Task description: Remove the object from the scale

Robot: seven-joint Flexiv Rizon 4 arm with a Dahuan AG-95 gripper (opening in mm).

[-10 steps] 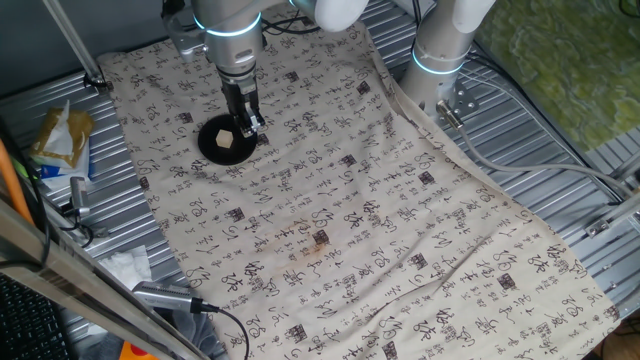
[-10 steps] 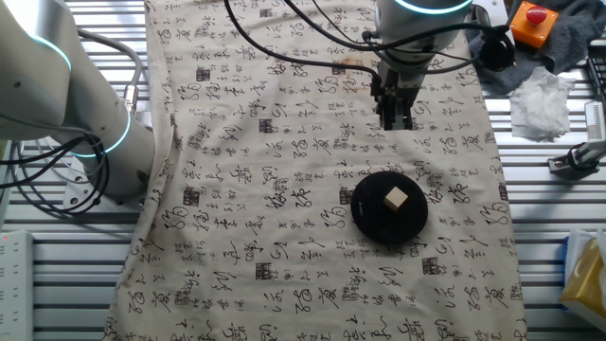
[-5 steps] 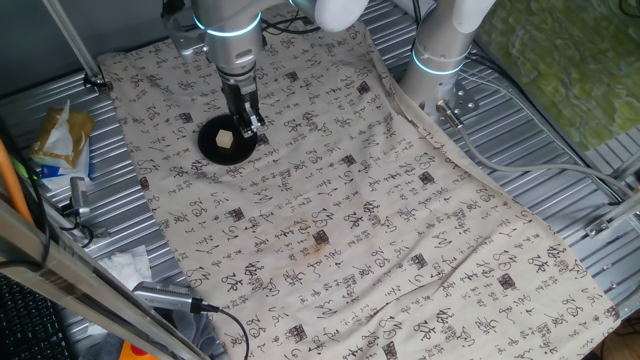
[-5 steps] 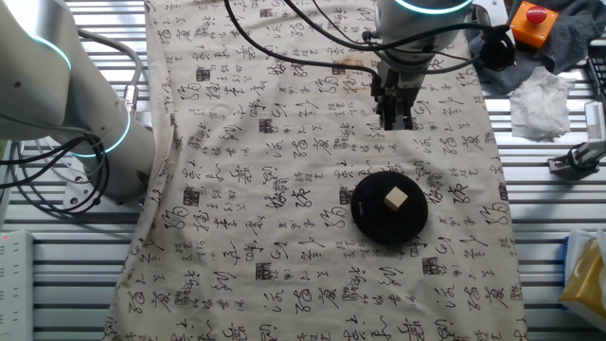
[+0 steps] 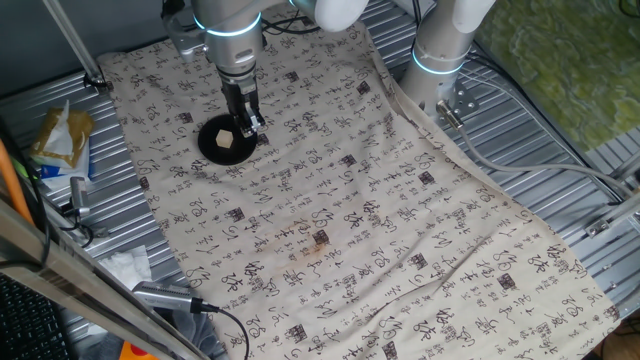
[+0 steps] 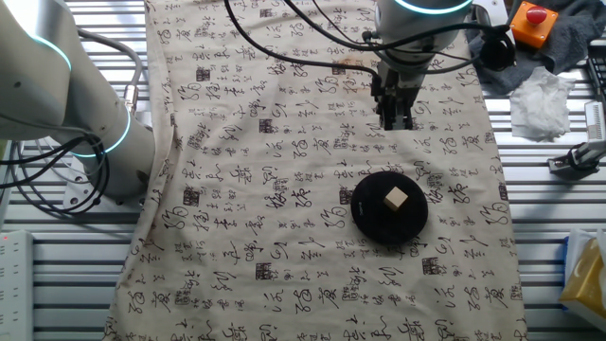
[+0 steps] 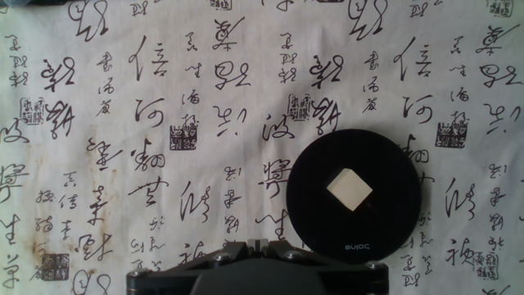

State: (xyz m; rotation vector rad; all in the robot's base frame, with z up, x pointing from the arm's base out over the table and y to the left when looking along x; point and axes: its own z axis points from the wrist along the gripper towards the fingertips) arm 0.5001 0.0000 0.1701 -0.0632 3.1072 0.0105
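The object, a small pale tan block (image 5: pixel 227 139), sits near the middle of the scale, a flat round black disc (image 5: pixel 212 133), on the printed cloth. Both also show in the other fixed view, block (image 6: pixel 397 198) on disc (image 6: pixel 372 214), and in the hand view, block (image 7: pixel 350 189) on disc (image 7: pixel 315 215) at the lower right. My gripper (image 6: pixel 393 121) hangs above the cloth beside the disc, not over the block. It also shows in both fixed views (image 5: pixel 251 127). In the hand view its fingertips (image 7: pixel 255 242) meet at the bottom edge, shut and empty.
A second arm's base (image 5: pixel 441 52) stands at the cloth's far edge. A rusty stain (image 5: pixel 319 240) marks the cloth. A crumpled tissue (image 6: pixel 543 95), an orange box with a red button (image 6: pixel 530 21) and a pack of tissues lie off the cloth on the metal table.
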